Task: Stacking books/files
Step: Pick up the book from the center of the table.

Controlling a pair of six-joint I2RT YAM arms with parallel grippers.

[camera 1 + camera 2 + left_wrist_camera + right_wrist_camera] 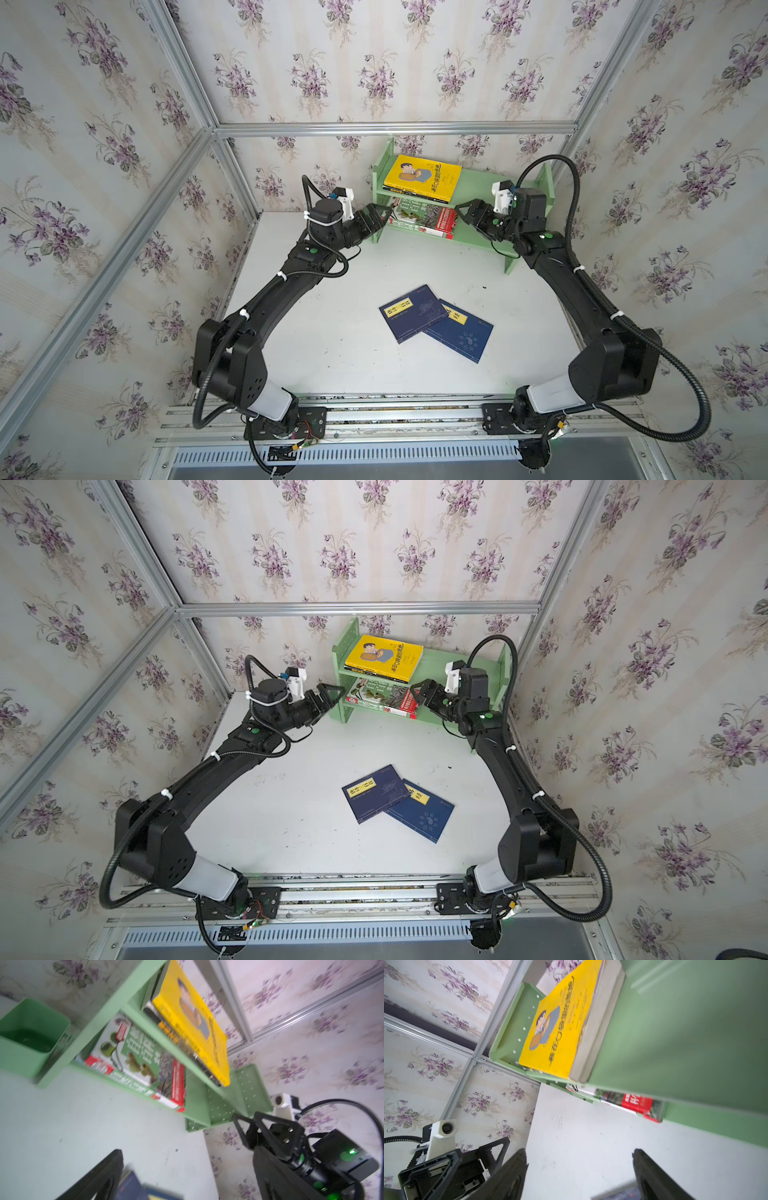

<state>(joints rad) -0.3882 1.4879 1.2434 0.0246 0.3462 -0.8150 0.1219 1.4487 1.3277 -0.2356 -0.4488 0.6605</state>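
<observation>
Books on shelf: the yellow cartoon book (422, 176) lies flat on a black book (176, 1036) on the upper tier of the pale green shelf (478, 185). The green plant book (422, 216) lies flat on the lower tier, its red band toward the right arm. What lies under it cannot be made out.
Books on desk: the upper navy book (411, 313) overlaps one edge of the lower navy book (463, 338) on the white desk (311, 340). Both lie well apart from either arm's jaws.
Right jaws: spread wide and empty, just beside the red-band end of the green plant book, apparently not touching it.
Left jaws: spread wide and empty, near the shelf's left end panel at the height of the lower tier.
Step in hand: judged to be the letting-go of the green plant book; the navy pair is not yet stacked.
Next move: calls for backing both arms clear of the shelf without dragging a cover. One arm then needs to come down over the upper navy book, whose overlapping edge looks the easiest to catch.
</observation>
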